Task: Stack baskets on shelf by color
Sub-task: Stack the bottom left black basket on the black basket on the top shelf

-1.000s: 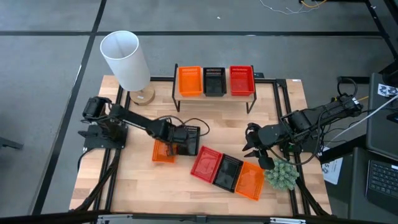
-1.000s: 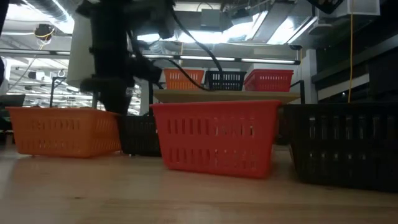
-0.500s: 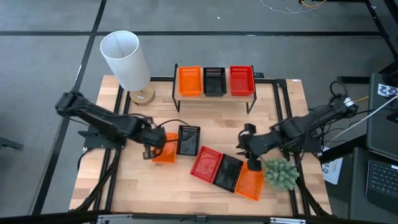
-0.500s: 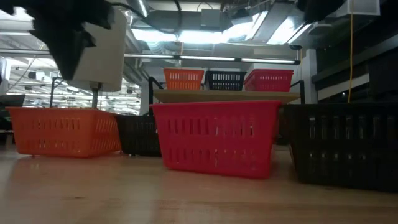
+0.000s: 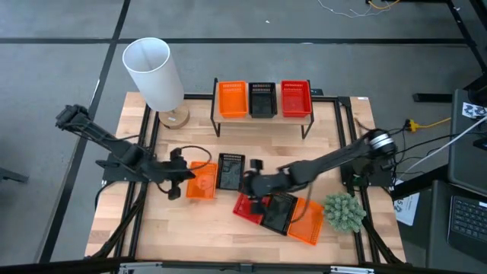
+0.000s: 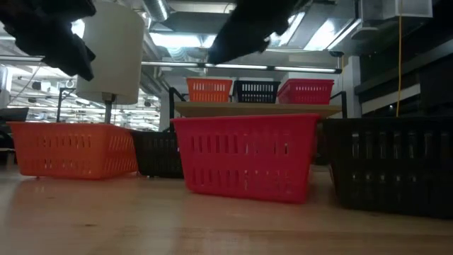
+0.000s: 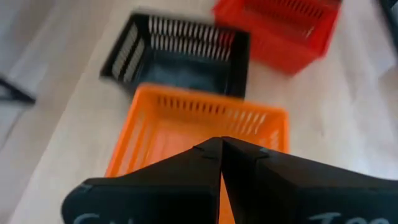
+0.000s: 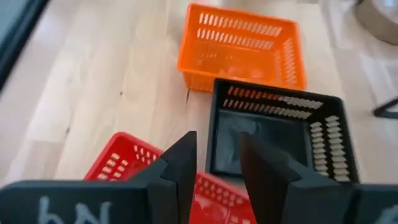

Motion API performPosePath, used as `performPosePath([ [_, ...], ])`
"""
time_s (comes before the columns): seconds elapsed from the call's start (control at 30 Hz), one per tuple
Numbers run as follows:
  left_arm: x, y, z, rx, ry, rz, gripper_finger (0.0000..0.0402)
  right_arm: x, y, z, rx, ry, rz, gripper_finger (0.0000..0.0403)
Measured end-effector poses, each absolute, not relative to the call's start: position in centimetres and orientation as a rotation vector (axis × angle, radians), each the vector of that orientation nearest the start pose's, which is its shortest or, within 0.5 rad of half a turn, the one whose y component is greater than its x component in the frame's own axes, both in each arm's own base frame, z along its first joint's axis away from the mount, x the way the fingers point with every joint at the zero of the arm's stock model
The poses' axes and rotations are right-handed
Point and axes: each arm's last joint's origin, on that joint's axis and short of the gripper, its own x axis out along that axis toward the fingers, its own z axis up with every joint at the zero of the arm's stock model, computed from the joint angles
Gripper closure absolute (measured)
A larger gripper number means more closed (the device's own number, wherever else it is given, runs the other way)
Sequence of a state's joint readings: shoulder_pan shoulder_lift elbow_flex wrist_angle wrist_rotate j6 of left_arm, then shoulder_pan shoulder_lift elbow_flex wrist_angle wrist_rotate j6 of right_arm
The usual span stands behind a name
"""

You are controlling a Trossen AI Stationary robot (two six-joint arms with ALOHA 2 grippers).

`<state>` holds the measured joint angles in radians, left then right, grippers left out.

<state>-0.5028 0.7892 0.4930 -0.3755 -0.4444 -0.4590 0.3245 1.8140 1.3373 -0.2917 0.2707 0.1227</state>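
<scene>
Baskets on the shelf [image 5: 262, 116]: one orange [image 5: 232, 99], one black [image 5: 262, 99], one red [image 5: 295, 98], side by side along its top. Loose ones on the table [image 5: 335, 137]: an orange basket [image 5: 201, 181] touching a black basket [image 5: 230, 171] mid-table, then a diagonal row of red basket [image 5: 245, 205], black [image 5: 280, 211] and orange [image 5: 308, 222] toward the front right. Left gripper [image 7: 221, 163], fingers pressed together and holding nothing, sits above the loose orange basket's left edge; right gripper [image 8: 214, 163], fingers slightly parted and empty, reaches over the near red basket beside the black one.
</scene>
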Motion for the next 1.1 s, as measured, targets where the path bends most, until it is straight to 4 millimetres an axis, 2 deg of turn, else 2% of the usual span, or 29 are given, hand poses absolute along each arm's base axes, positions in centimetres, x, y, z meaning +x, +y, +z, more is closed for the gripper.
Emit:
performPosePath([
  [0.23, 13.2, -6.1, 20.5, -0.075, 0.398, 0.119, 0.0402, 42.8, 11.8, 21.1, -0.168, 0.856, 0.013, 0.0283],
  [0.43, 13.0, -6.0, 19.2, -0.036, 0.258, 0.108, 0.0402, 44.8, 11.5, 19.5, -0.152, 0.947, 0.033, 0.0283],
  [0.57, 12.9, -6.0, 18.0, -0.049, 0.188, 0.072, 0.0402, 45.1, 11.7, 18.6, -0.14, 0.967, 0.059, 0.0283],
  [0.8, 12.1, -5.5, 15.9, -0.019, 0.045, 0.06, 0.0402, 45.1, 11.7, 18.4, -0.143, 0.976, 0.055, 0.0283],
  [1.1, 12.8, -4.1, 16.0, 0.085, 0.047, 0.088, 0.0402, 45.3, 10.6, 18.3, -0.133, 0.99, 0.033, 0.0283],
])
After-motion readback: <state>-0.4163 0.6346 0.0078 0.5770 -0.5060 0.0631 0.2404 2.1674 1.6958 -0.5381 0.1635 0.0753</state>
